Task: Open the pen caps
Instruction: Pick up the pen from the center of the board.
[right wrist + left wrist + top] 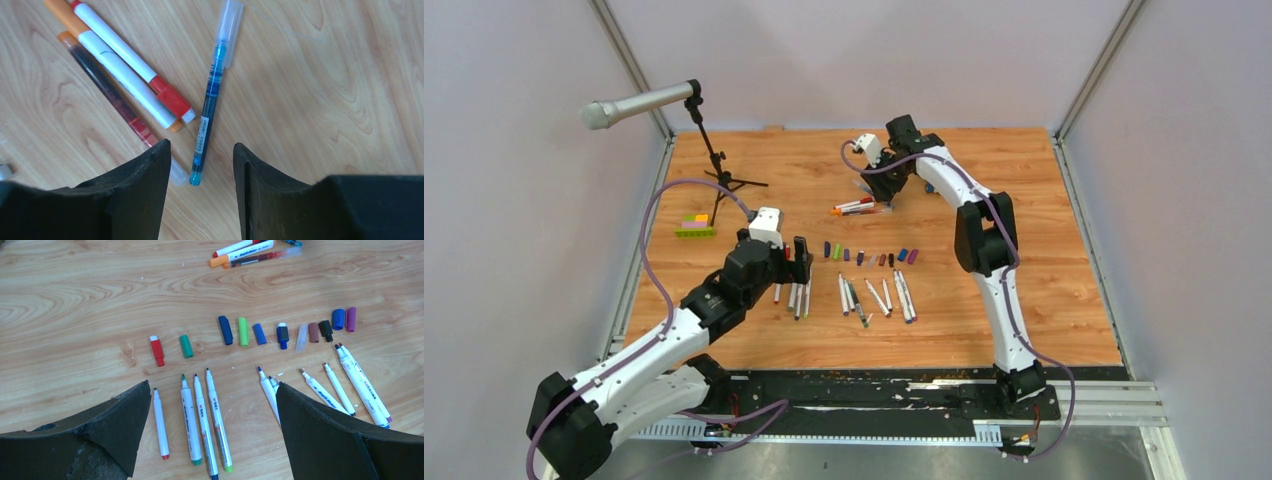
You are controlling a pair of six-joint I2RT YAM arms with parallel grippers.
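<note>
A row of loose pen caps [869, 257] lies mid-table; the left wrist view shows them as red [157, 350], green [186, 346], blue [225, 330] and more. Below them lie uncapped pens [854, 295], white barrels pointing up [191, 420]. My left gripper [799, 262] hovers over these pens, open and empty [213, 384]. Farther back lie capped pens [856, 207]. My right gripper [889, 190] is over them, open [201, 145]. A blue pen [210, 105] with a clear cap [230, 30] lies with its tail end between the fingertips, touching neither. Beside it lie red-capped [130, 62] and orange [115, 70] pens.
A microphone [639, 103] on a black tripod stand [719, 170] stands at the back left, with a green-yellow brick bar [695, 228] beside it. Metal frame posts and grey walls bound the wooden table [1044, 250].
</note>
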